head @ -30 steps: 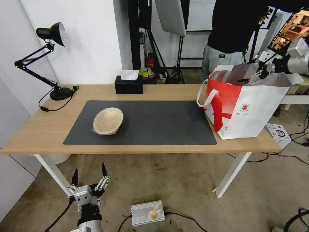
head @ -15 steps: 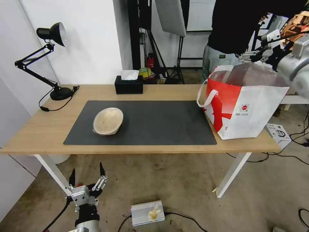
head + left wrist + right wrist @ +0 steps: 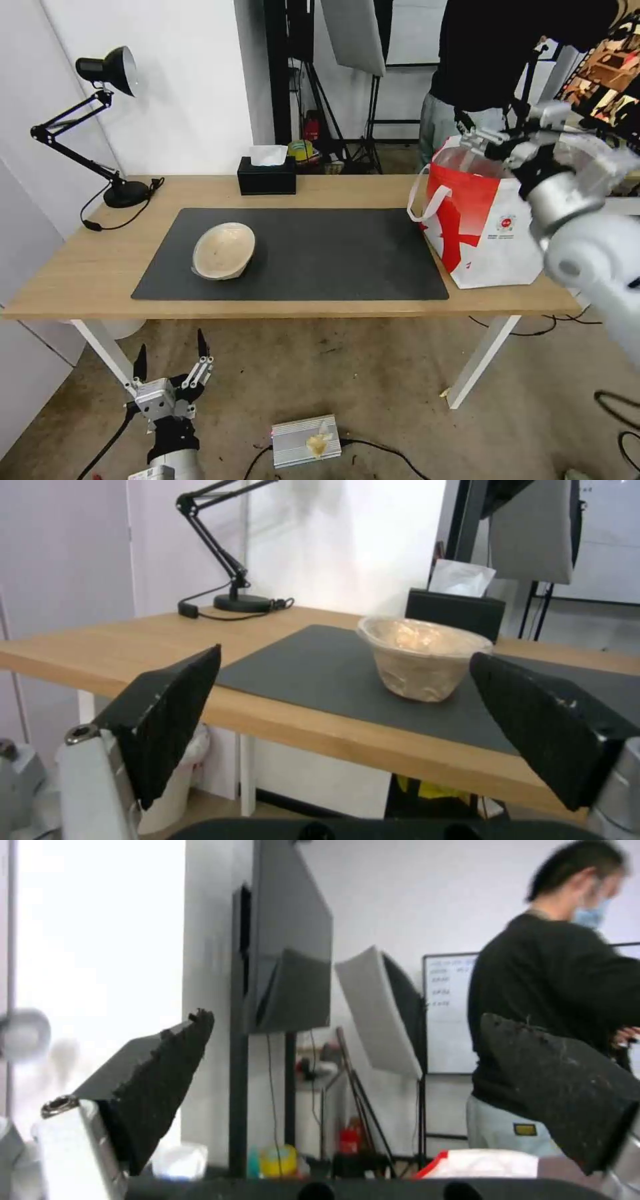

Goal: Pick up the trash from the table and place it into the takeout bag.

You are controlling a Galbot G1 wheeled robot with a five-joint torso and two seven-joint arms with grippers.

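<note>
From the head, the beige bowl (image 3: 224, 250) sits on the mat (image 3: 320, 257) at about 9 o'clock from the bag (image 3: 490, 220); the left gripper (image 3: 170, 363) hangs wide open and empty in front of the table (image 3: 80, 273), and the right gripper (image 3: 490, 130) hovers at the bag's mouth. The left wrist view shows the bowl (image 3: 421, 657) upright between spread fingers (image 3: 170, 715): it looks light, thin and crushable, best pinched gently across the rim. The right wrist view shows that gripper's fingers (image 3: 157, 1075) wide apart, holding nothing.

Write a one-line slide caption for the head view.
Beige lidded bowl left on the mat, right gripper open above the takeout bag, left gripper open in front of the table.
</note>
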